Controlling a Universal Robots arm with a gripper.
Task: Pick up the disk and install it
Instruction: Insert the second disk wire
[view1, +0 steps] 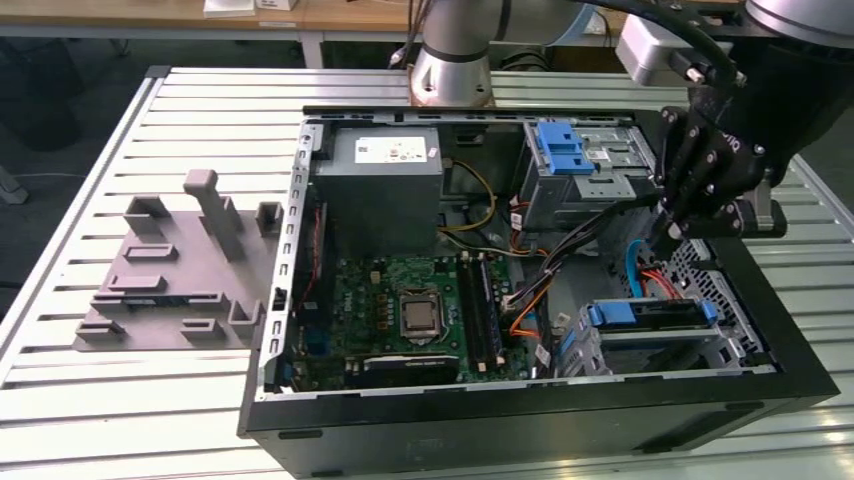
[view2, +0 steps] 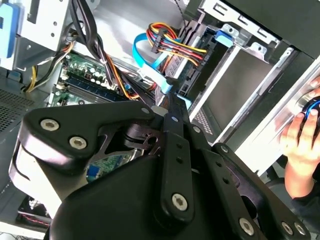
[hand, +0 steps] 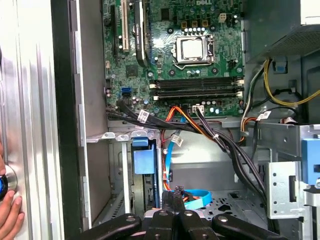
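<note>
disk seated in lower bay, tool just above, w/ fingers together

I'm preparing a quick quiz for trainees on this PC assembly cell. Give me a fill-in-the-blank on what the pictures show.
1. In the exterior view the gripper hangs over the open computer ____.
2. The grey slotted stand lies on the table, on the exterior view's ____ of the case.
3. The latch piece atop the metal drive bay is coloured ____.
4. In the first wrist view, a person's ____ rests at the table's edge.

Missing words: case; left; blue; hand
</note>
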